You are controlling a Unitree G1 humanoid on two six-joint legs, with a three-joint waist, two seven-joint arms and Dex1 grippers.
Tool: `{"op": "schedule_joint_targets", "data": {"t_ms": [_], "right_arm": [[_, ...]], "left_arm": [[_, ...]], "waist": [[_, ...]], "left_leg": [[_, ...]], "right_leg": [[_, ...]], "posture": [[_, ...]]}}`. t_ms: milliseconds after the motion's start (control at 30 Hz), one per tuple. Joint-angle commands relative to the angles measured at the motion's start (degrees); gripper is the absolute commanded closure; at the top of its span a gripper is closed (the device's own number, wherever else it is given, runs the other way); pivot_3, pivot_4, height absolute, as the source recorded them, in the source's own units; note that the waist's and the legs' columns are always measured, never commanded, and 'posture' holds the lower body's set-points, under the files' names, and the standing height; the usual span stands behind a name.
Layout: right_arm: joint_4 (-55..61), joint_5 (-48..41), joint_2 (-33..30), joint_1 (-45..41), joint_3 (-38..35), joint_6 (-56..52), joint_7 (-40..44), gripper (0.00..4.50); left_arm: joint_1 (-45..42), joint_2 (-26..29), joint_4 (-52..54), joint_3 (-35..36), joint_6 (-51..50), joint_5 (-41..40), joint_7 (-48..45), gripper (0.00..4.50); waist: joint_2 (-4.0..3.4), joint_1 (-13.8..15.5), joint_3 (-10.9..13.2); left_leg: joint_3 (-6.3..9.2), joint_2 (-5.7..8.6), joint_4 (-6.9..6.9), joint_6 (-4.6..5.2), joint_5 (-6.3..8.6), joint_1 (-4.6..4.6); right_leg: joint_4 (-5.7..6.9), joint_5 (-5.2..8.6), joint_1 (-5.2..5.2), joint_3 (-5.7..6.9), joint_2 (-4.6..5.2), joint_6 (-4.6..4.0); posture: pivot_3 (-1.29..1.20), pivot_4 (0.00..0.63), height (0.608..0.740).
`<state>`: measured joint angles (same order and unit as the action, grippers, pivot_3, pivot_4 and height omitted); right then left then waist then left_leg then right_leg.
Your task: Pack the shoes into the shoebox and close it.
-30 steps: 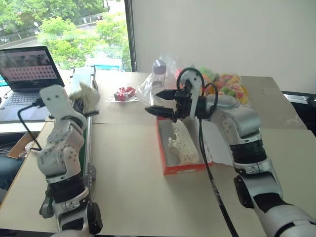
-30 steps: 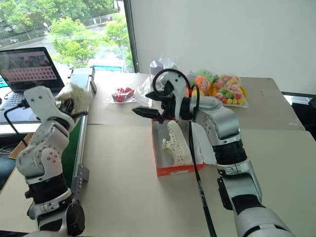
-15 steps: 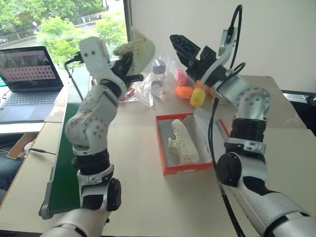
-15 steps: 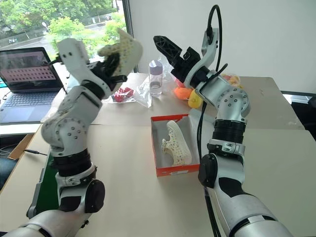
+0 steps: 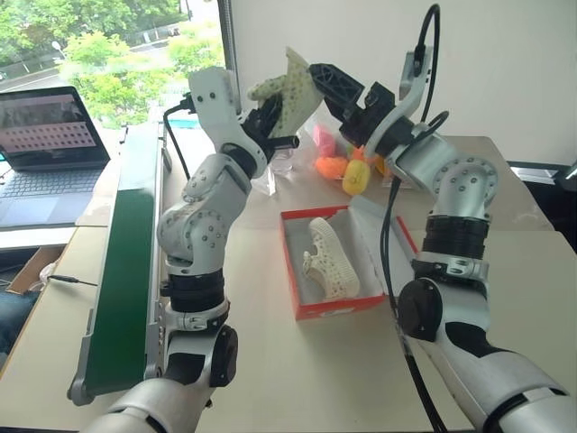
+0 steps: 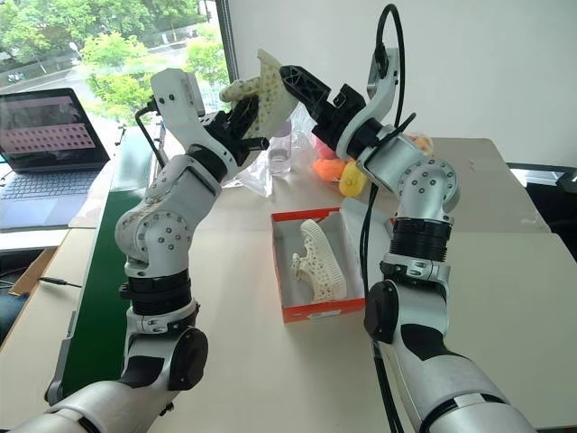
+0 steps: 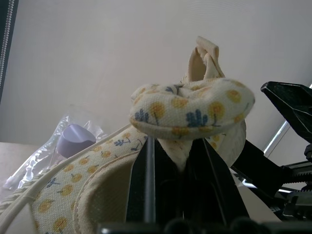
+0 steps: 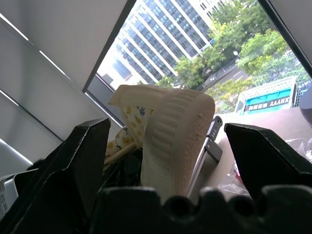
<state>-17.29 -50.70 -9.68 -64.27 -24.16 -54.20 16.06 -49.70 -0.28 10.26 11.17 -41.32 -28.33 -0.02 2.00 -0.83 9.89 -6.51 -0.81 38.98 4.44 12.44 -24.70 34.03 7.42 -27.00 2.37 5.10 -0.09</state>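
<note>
Both arms are up in the air over the table [image 5: 270,379] right now. The left gripper [image 5: 270,122] is clamped tight on one of the cream shoes [image 5: 287,88], pinching its fabric upper, which has little yellow flowers printed on it; that shoe is held high above the far side of the table, sole facing the right gripper [image 8: 168,161]. The right one has its two black fingers [image 8: 80,161] spread wide with the shoe's ribbed sole sitting between them, and as far as I can see neither finger is actually touching it, so it's holding nothing.

The other shoe [image 5: 332,262] lies on its side inside the shoebox [image 5: 335,305], which sits near the middle of the table with its lid [image 5: 407,236] flopped open on the right. Toward the far edge there's a bagged bottle with a lilac cap [image 7: 74,139] and some bagged colourful plush toys [image 5: 347,170]. A green conveyor belt [image 5: 122,271] runs along the left edge, with a laptop [image 5: 47,144] past it
</note>
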Motion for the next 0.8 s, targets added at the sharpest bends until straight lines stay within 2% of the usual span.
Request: {"op": "schedule_joint_targets", "data": {"t_ms": [33,633,667,700,800], "right_arm": [[2.42,-0.85,-0.8,-0.07,0.45,-0.14,0.03,0.0],[-1.42,1.42,-0.63,-0.98,2.32,4.43,1.62,0.0],[-1.71,1.34,-0.53,-1.13,2.07,4.74,1.67,0.52],[-1.79,1.23,-0.53,-1.21,1.88,4.9,1.7,0.71],[-1.83,1.0,-0.63,-1.41,1.42,5.28,1.44,1.71]], "left_arm": [[-3.13,0.01,1.08,-0.41,2.3,-0.25,-0.03,4.46],[-0.33,-4.24,4.21,-2.31,-0.61,-1.59,3.26,4.46],[-0.31,-4.16,4.25,-2.29,-0.64,-1.64,3.36,4.5],[-0.35,-4.01,4.28,-2.15,-0.65,-1.69,3.46,4.5],[-0.47,-3.44,4.28,-1.74,-0.61,-1.75,3.77,4.5]], "waist": [[0.0,0.01,0.0],[0.0,-0.13,0.0],[0.0,-0.12,0.0],[0.0,-0.08,0.0],[0.0,-0.04,0.0]], "left_leg": [[0.0,0.0,0.0,0.0,0.0,0.0],[0.01,0.0,0.0,0.01,0.0,-0.01],[0.01,0.0,0.0,0.01,0.0,-0.01],[0.01,0.0,0.0,0.01,0.0,0.0],[0.01,0.0,0.0,0.01,0.0,-0.01]], "right_leg": [[0.0,0.0,0.0,0.0,0.0,0.0],[0.0,0.0,0.0,-0.02,-0.02,0.02],[0.0,0.0,0.0,-0.02,-0.03,0.02],[0.01,0.0,0.0,-0.02,-0.04,0.02],[0.0,0.01,0.0,-0.02,-0.03,0.02]], "posture": [[0.0,0.15,0.74],[0.0,0.15,0.74],[0.0,0.15,0.74],[0.0,0.15,0.74],[0.0,0.15,0.74]]}}
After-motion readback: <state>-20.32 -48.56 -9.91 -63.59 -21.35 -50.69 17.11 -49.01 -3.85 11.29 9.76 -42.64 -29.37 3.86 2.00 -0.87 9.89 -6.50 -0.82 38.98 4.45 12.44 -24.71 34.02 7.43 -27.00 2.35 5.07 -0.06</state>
